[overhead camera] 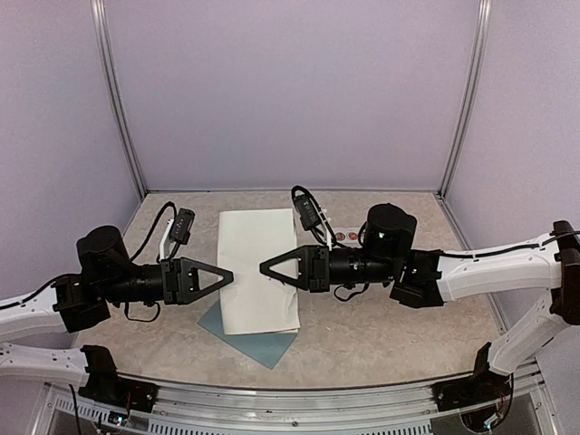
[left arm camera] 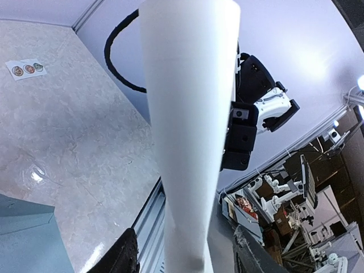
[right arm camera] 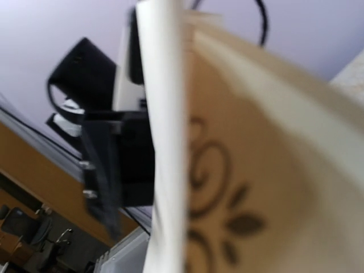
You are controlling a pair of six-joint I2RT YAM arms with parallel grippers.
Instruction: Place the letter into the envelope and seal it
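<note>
**One gripper holds the letter over the envelope**

Nearest the arm bases, the teal envelope point(overhead camera: 263, 346) lies flat on the table point(overhead camera: 381, 335), with only its near corner showing from under the letter point(overhead camera: 254, 236). The letter sits over it, white back up, between the two arms. The left gripper point(overhead camera: 227, 275) has its fingers half open, closing on the sheet's left edge. The right gripper point(overhead camera: 265, 269) pinches the sheet from the opposite side, with its tip over the paper.

The likely risk is that the two grippers pull against each other and tear or crease the paper crookedly. A skewed fold might not fit the smaller envelope.

Up close, the sheet curves, cream inside with a dark scrolled border. Farther back, well apart, lies a white sticker strip point(overhead camera: 345, 236).
</note>
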